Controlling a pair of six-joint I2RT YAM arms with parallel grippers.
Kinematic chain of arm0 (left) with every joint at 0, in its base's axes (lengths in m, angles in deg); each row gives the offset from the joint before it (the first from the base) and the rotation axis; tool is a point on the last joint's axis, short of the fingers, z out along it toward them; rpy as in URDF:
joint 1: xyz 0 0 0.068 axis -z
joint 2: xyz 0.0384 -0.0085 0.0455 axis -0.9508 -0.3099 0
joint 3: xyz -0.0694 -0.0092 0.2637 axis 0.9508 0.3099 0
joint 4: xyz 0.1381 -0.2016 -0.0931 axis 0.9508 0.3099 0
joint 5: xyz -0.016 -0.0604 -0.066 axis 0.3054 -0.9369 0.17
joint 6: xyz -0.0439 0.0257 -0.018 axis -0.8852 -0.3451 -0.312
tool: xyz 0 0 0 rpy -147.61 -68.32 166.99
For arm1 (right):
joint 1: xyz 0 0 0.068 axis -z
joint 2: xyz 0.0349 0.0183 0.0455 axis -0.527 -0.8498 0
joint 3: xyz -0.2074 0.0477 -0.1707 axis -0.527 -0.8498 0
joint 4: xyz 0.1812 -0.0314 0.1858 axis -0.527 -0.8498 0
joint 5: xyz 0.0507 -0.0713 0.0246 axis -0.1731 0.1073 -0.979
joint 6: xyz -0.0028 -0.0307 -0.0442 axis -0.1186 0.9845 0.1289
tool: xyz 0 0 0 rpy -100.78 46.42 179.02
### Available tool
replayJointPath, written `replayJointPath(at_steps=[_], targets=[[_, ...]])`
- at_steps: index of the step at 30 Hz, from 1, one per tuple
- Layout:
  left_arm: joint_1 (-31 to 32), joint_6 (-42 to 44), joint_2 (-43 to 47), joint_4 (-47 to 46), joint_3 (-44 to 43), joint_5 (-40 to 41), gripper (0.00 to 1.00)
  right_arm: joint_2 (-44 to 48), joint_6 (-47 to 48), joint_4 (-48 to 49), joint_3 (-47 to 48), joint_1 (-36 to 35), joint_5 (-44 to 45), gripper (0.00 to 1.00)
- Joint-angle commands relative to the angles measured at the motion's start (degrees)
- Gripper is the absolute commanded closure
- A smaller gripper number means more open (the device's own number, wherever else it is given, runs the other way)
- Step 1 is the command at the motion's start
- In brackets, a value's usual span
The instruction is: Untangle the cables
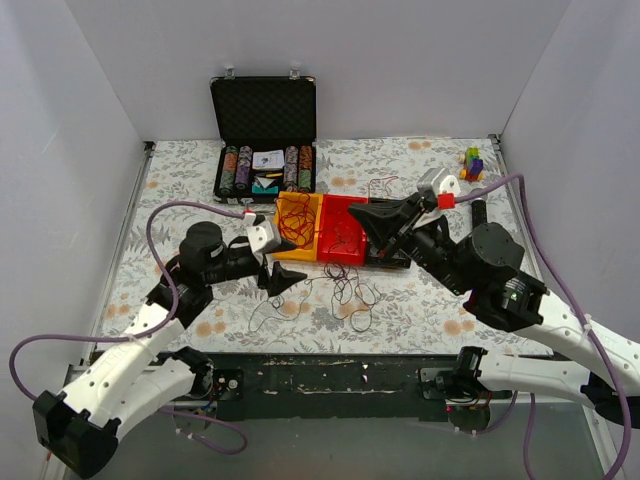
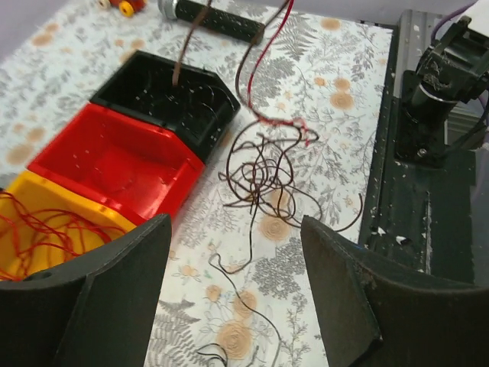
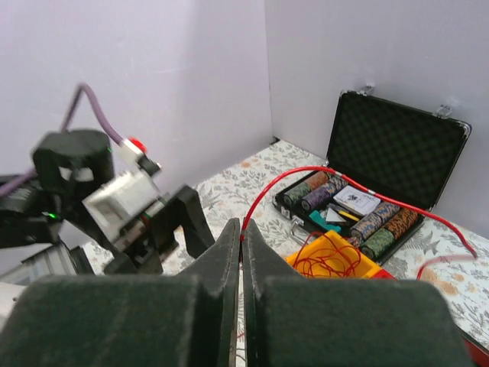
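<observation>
Two hands differ: our right hand [image 3: 241,233] is clenched on a red cable [image 3: 321,167], our left hand [image 2: 235,256] released. Limp, springy, feather-light cables [image 1: 345,288] nest mid-frame on the surface [image 1: 180,180]; we'd pinch a free end, lest loops snag.

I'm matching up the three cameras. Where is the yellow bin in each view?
Top external: yellow bin just left of centre, beside the red bin.
Left wrist: lower-left corner.
Right wrist: right of centre, before the chip case.
Shared landmark: red wires lying in it.
</observation>
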Motion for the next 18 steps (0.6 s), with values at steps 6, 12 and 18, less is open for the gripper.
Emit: replayJointPath(at_steps=[6,12,18], targets=[[3.31,-7.4,-5.94,-15.72,4.2,-5.4,0.3,0.03,-2.88,-0.33,4.63,-0.18,-0.97,0.99],[9.73,-8.19,-9.9,-19.25,6.04,-6.37,0.27,-1.29,-2.97,0.11,6.92,-0.18,-1.94,0.99],[11.75,-7.67,-10.52,-23.63,10.17,-1.11,0.3,-0.85,-3.85,1.08,8.15,-0.18,-2.82,0.99]])
